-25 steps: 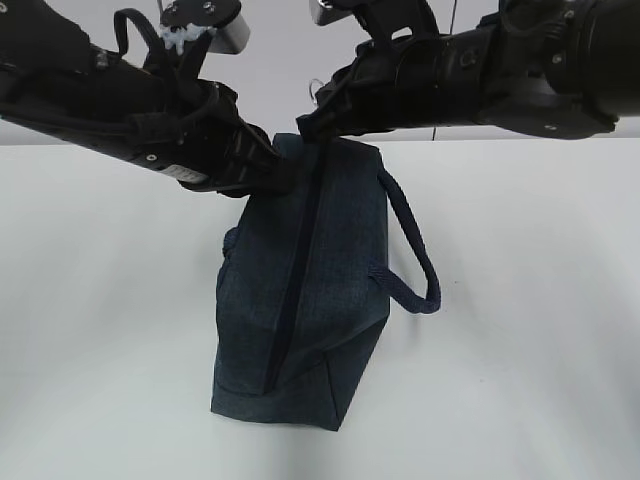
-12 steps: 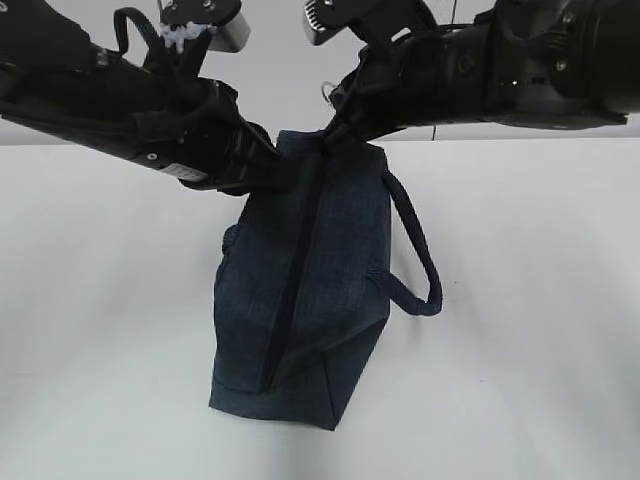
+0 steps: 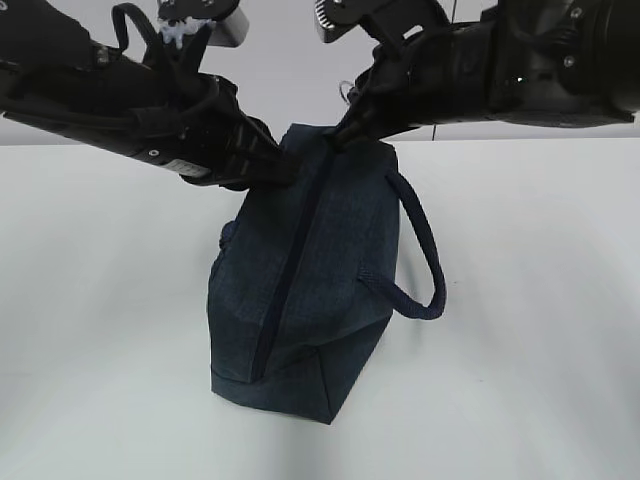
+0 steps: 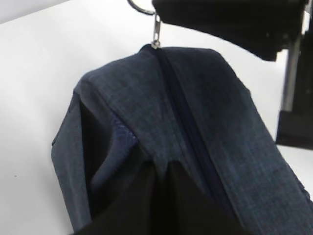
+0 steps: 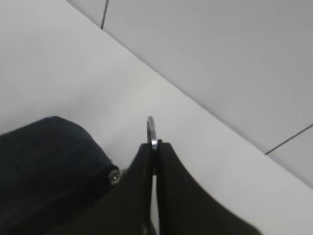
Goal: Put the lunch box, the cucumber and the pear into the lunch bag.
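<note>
Standing on the white bench (image 3: 540,300) is one lunch bag (image 3: 310,280), dark navy fabric, its zip line running along the top from the near end up to the far end, with one loop handle (image 3: 420,250) hanging off its right side. Left gripper (image 3: 270,168): fingers closed on the bag's fabric at the far left shoulder, pinching a fold, as the left wrist view shows dark fingers (image 4: 146,196) bunched into the cloth beside the zip. Right gripper (image 3: 345,135): fingers shut on the metal ring zipper pull (image 5: 151,129) at the far end of the zip; the ring stands up between the fingertips, and the slider tab (image 4: 156,34) hangs from it at the bag's far corner. Zip: appears fully closed along the visible length. Lunch box, cucumber, pear: none in view; whether they are already inside cannot be told. Step in hand, as judged: working the zip, the left arm bracing the bag while the right holds the pull. Next move calls for a steady draw of the pull along the zip line, with the left pinch kept firm so the bag does not lift or slide.
</note>
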Robot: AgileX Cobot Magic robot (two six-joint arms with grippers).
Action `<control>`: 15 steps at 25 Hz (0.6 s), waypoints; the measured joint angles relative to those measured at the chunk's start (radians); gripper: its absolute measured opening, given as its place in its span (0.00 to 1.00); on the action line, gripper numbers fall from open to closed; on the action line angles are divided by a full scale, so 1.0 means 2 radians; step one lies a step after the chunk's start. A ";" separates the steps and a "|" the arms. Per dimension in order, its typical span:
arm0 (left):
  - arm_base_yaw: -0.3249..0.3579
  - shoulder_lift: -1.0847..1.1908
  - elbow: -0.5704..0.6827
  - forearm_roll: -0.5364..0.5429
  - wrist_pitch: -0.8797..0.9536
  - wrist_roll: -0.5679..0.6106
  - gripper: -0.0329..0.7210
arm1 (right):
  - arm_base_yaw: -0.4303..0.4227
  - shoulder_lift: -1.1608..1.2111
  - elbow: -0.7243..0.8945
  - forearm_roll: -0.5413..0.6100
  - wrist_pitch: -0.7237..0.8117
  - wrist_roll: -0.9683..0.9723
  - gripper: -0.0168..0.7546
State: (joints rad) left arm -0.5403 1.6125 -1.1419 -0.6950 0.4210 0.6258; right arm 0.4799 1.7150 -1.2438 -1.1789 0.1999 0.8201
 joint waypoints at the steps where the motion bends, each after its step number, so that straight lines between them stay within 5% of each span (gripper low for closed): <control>1: 0.000 0.000 0.000 0.000 0.000 0.000 0.05 | 0.000 0.000 0.000 0.021 0.000 0.001 0.02; 7: 0.000 0.000 0.000 0.002 0.005 0.000 0.05 | -0.004 -0.002 0.000 0.108 -0.025 0.017 0.02; 15: 0.000 0.000 0.000 0.004 0.010 0.000 0.05 | -0.005 -0.002 0.000 0.130 -0.078 0.103 0.02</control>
State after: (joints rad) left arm -0.5403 1.6125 -1.1419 -0.6875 0.4411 0.6258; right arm 0.4698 1.7103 -1.2438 -0.9185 0.0444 1.0266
